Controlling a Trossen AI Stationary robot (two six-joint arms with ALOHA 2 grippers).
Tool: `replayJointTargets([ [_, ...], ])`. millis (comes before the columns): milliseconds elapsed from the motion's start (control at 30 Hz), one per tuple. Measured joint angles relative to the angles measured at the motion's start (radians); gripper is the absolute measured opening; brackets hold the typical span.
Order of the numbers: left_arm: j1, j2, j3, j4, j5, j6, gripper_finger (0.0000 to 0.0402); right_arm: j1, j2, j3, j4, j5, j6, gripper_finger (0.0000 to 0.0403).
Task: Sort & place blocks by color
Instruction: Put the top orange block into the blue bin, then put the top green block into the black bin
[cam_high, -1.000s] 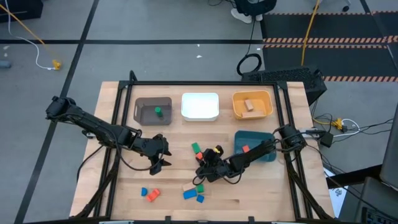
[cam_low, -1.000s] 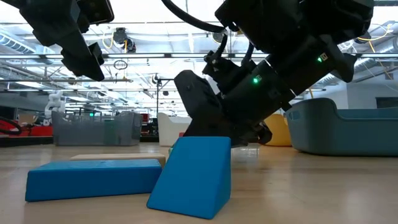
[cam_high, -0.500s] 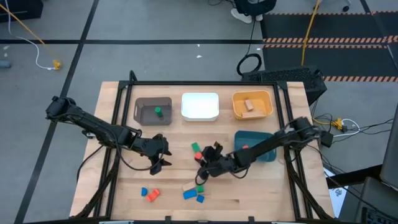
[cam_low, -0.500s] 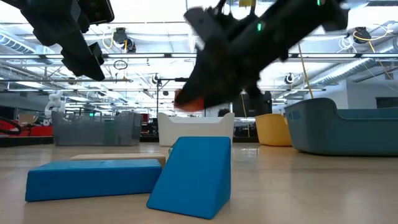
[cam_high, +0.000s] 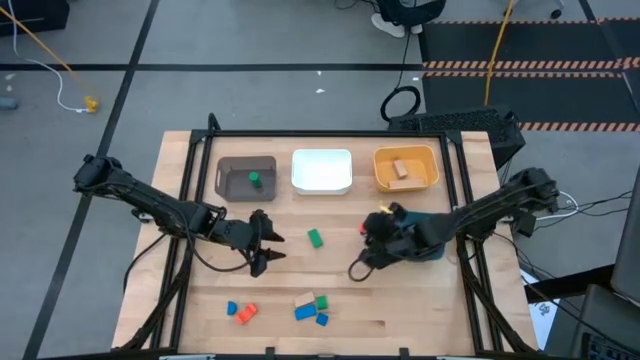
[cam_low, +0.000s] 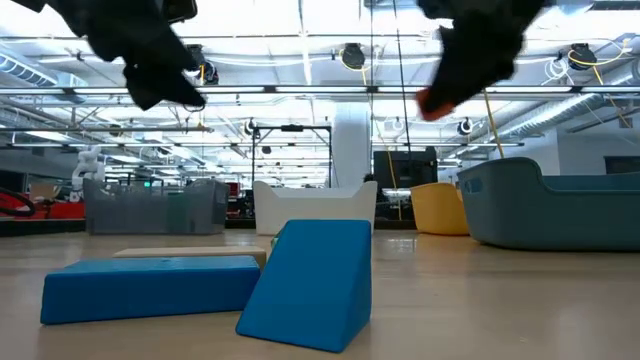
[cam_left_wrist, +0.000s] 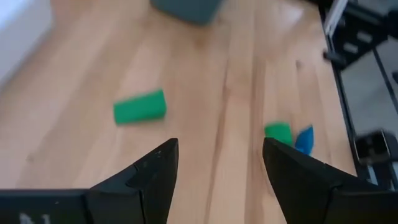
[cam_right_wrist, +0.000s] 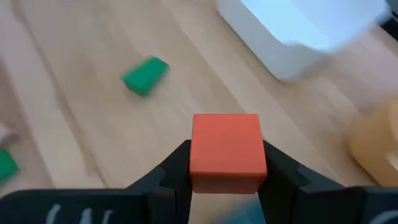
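Between the right tool's (cam_right_wrist: 225, 180) two dark fingers sits a red-orange block (cam_right_wrist: 225, 151), clamped squarely on two opposite faces and lifted clear of the worktop (cam_high: 420, 300). From above, that tool (cam_high: 372, 228) hangs just beside the near left edge of the teal bin (cam_high: 432, 250), with the red cube a small spot at its tip (cam_high: 364, 229).

To finish this step well, the tool should travel over the teal bin's wall with clearance, stop above the bin's open middle and not above its rim, come down low, and only then spread its fingers, so the cube drops flat and does not bounce out. A release over the rim would likely tip it back onto the wood.

One green block (cam_high: 315, 238) lies alone on the worktop between the two arms. Nearer the front edge are a pale wood block, a green one and two blue ones in a loose cluster (cam_high: 310, 307), and further left a blue and a red-orange pair (cam_high: 240, 311). Along the back stand the brown bin (cam_high: 228, 166) with a green piece inside, the white bin (cam_high: 321, 184) and the orange bin (cam_high: 432, 172) holding two pale wood blocks.

The left tool (cam_high: 266, 250) waits left of the lone green block, its fingers (cam_left_wrist: 144, 180) spread apart and holding nothing.
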Motion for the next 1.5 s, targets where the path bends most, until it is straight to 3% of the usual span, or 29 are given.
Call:
replayJointTargets([
  [233, 0.006, 0.0, 0.0, 0.106, -0.138, 0.053, 0.0234, 0.0, -0.158, -0.181, -0.065, -0.106, 0.13, 0.0116],
  [433, 0.04, 0.0, 0.0, 0.125, -0.141, 0.062, 0.0234, 0.001, -0.273, -0.397, -0.009, -0.185, 0.294, 0.0116],
  [633, 0.09, 0.0, 0.0, 0.125, -0.141, 0.068, 0.0234, 0.001, -0.36, -0.576, 0.139, -0.234, 0.36, 0.0116],
  [833, 0.135, 0.0, 0.0, 0.125, -0.141, 0.068, 0.0234, 0.001, -0.4, -0.707, 0.265, -0.227, 0.426, 0.0131],
  [1033, 0.158, 0.0, 0.0, 0.124, -0.141, 0.06, 0.0234, 0.0, -0.437, -0.744, 0.33, -0.236, 0.394, 0.0185],
  [1500, 0.159, 0.0, 0.0, 0.12, -0.14, 0.068, 0.0234, 0.0, -0.645, -0.744, 0.352, -0.192, 0.334, 0.0184],
])
